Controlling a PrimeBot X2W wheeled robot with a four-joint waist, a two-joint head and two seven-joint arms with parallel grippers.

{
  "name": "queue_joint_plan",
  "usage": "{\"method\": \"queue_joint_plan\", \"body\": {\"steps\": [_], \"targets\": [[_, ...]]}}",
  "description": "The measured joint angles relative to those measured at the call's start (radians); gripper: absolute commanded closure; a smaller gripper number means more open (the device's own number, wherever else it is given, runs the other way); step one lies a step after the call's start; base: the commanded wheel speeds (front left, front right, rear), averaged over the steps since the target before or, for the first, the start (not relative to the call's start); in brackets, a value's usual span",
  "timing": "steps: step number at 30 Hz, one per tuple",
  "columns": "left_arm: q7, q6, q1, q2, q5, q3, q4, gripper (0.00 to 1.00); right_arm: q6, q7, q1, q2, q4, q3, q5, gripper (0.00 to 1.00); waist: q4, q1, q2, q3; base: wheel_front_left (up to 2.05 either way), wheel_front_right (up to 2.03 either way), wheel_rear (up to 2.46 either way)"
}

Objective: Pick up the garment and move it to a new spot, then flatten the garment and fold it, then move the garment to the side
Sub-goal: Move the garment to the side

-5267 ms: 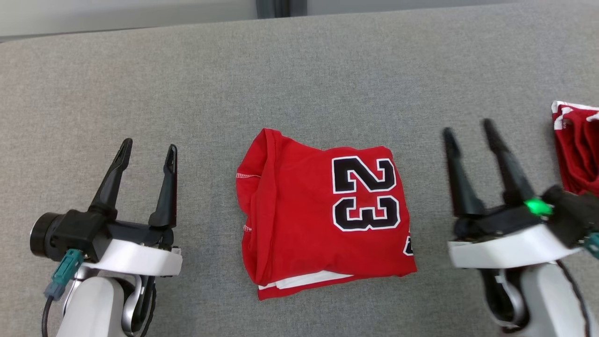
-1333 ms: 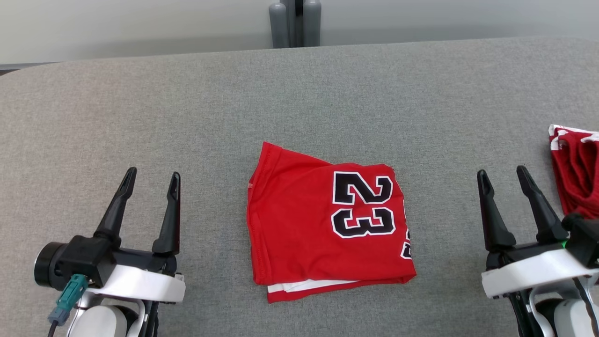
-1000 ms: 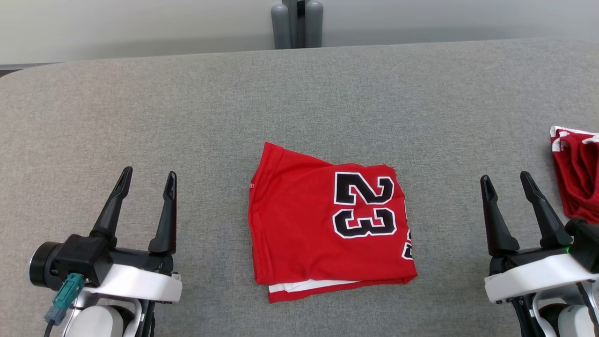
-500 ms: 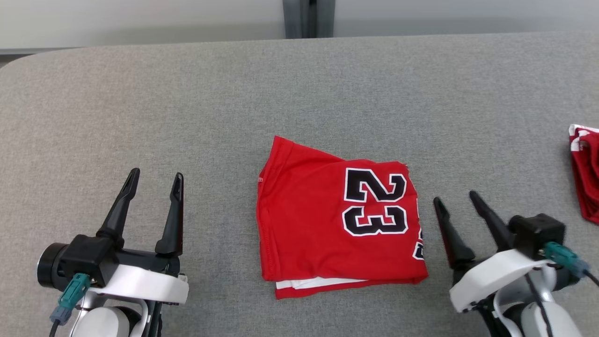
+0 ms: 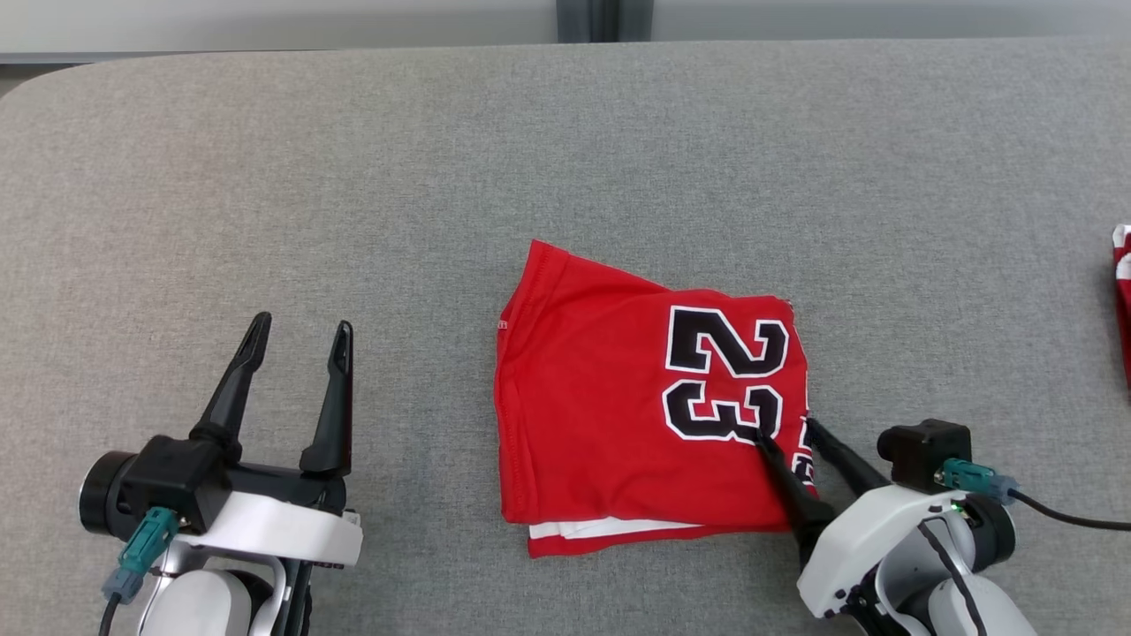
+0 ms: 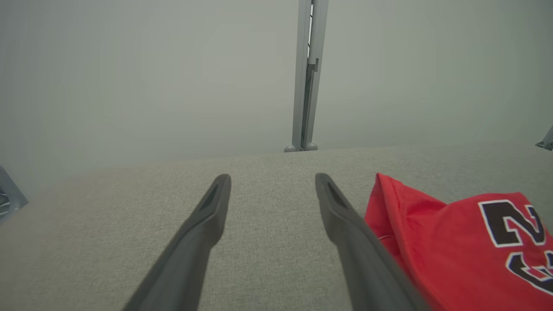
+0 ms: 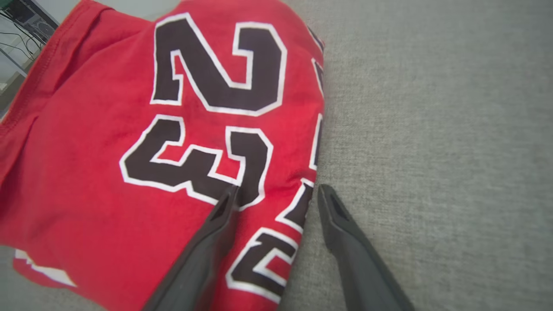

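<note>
The garment [image 5: 610,415], a red jersey with a black 23, lies folded in a neat block on the grey table [image 5: 442,177]. My right gripper [image 5: 785,433] is open and straddles the garment's right edge, one finger over the number, the other on the table side; the right wrist view shows the same straddle, right gripper [image 7: 276,192] over garment [image 7: 108,151]. Off to the left, my left gripper [image 5: 300,331] stands open above bare cloth, well apart from the jersey. The left wrist view has the left gripper [image 6: 272,179] open with the garment [image 6: 453,242] to its right.
Another red cloth [image 5: 1122,291] pokes in at the right edge of the table. A grey post [image 5: 588,9] stands behind the far edge. The table's left corner [image 5: 26,84] is rounded.
My right gripper has swung left and down from beside the garment until its open fingers straddle the garment's right edge. The camera has shifted a little. The left arm moved a little.
</note>
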Motion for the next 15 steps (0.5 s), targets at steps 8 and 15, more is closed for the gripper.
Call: {"method": "queue_joint_plan", "body": {"steps": [8, 15], "targets": [[-0.002, 0.002, -0.014, 0.014, 0.001, -0.006, 0.0, 0.0, 0.0, -0.004, -0.006, 0.004, -0.021, 0.027, 0.018, 1.0, -0.028, 0.0, 0.0, 0.004, 0.0, 0.0, 0.0], [0.016, 0.005, -0.015, 0.034, 0.005, -0.007, -0.034, 0.0, 0.0, -0.006, -0.007, -0.042, -0.08, -0.012, -0.051, 1.0, -0.1, 0.0, 0.0, 0.015, 0.0, 0.0, 0.0]]}}
